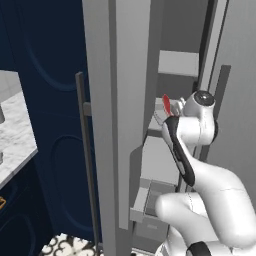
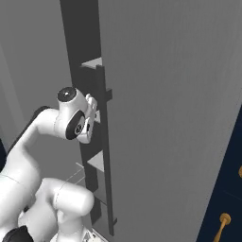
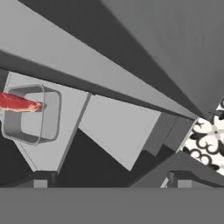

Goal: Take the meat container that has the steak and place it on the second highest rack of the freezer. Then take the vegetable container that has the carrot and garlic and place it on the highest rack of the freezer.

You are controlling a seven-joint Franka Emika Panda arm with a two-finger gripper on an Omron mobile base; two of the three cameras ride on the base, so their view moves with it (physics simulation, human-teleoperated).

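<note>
Tray [image 3: 33, 114] with the steak [image 3: 17, 103] sits on a freezer [image 1: 117, 100] shelf, off to the left edge of the hand view, its long axis running sideways there, while the hand [image 3: 109, 183] stands released, holding nothing.

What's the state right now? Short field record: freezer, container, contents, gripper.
freezer: door open, pale shelves visible inside
container: grey tray resting on a freezer shelf, apart from the fingers
contents: a red piece sticking up out of the tray; cannot tell which food it is
gripper: open, holding nothing, fingertips short of the tray
</note>
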